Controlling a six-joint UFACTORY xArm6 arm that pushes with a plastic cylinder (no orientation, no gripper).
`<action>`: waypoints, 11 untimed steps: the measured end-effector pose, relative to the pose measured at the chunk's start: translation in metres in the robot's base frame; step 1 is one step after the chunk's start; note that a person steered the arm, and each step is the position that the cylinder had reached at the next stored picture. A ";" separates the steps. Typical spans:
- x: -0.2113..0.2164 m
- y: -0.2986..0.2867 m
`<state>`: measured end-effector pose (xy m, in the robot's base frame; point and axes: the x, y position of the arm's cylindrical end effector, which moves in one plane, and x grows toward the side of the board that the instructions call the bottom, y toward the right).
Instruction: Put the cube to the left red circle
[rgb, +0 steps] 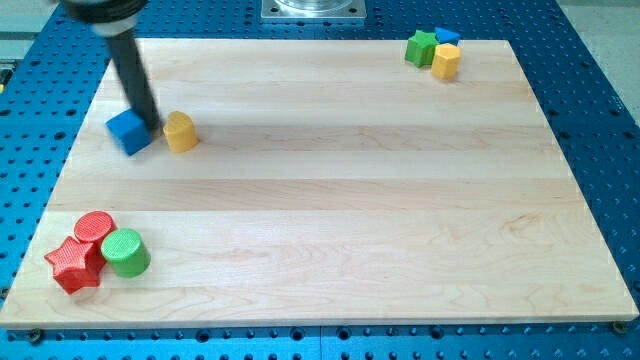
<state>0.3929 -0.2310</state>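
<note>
A blue cube (128, 131) lies on the wooden board near the view's upper left. My tip (150, 124) rests against the cube's right side, between it and a yellow block (180, 131) just to the right. The dark rod slants up and to the left from the tip. A red circle (95, 228) lies near the view's lower left corner, well below the cube. It touches a red star (74, 264) below it and a green circle (126, 252) to its right.
A green star (421, 47), a blue block (447, 36) and a yellow block (446, 61) cluster at the view's upper right. The wooden board (330, 200) sits on a blue perforated table.
</note>
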 end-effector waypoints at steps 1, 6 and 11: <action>0.068 -0.015; 0.108 -0.073; 0.121 -0.049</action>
